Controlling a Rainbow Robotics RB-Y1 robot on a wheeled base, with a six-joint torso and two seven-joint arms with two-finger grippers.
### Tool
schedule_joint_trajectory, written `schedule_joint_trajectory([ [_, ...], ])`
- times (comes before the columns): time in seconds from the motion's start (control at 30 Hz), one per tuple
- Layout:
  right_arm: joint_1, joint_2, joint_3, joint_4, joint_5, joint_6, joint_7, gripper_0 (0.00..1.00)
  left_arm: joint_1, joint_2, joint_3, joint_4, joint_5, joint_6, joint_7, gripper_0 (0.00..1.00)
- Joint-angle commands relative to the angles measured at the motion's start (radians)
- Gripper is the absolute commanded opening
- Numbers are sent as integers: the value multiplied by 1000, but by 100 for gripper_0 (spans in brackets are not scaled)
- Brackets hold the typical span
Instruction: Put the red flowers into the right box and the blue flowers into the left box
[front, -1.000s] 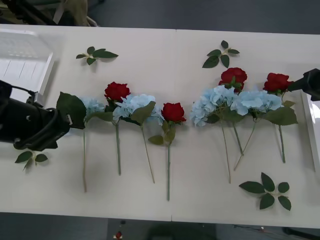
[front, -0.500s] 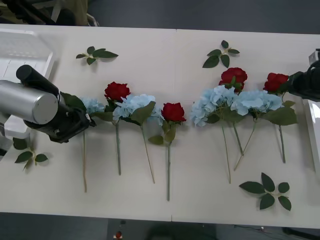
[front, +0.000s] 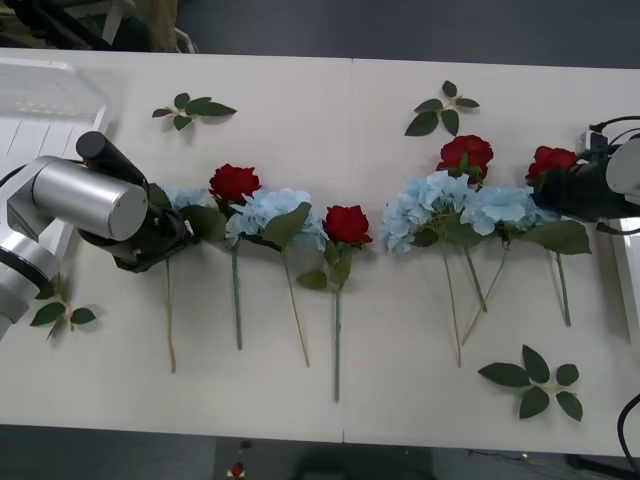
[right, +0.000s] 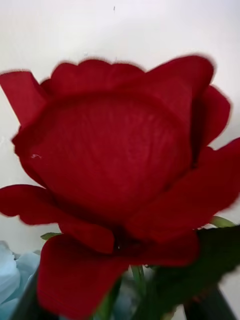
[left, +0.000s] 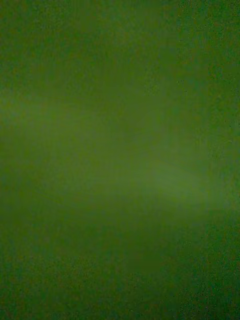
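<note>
Both hands closing on flowers

The left hand (front: 170, 238) has pushed in to the leftmost blue flower (front: 185, 197); the right hand (front: 553, 188) has reached the far-right red rose (front: 551, 160). Grip on the blue flower: cannot tell; on the rose: none yet. Both flowers lie on the desk (front: 320, 110), unboxed.

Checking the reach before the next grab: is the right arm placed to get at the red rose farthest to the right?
Probably yes. The right claw is right beside that rose, whose bloom looms close in the wrist view; nothing sits between them.
</note>
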Motion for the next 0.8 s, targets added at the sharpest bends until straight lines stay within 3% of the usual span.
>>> schedule_joint_trajectory([
  [0.03, -22, 14, -24, 16, 24, -23, 22, 36, -4, -7, 4, 7, -22, -16, -3, 27],
  [0.1, -22, 17, -25, 25, 30, -31, 22, 17, -4, -7, -4, 5, -31, -14, -9, 6],
  [0.13, -24, 17, -24, 31, 31, -34, 20, 0, -5, -7, -7, 5, -37, -14, -12, 1],
  [0.53, -27, 4, -30, 40, 1, -28, 22, 0, -4, -11, 1, -2, -80, -28, -40, 0],
  [0.8, -30, -94, -114, -130, -101, 251, 47, 0, -7, 52, 165, -153, 58, 170, -201, 0],
])
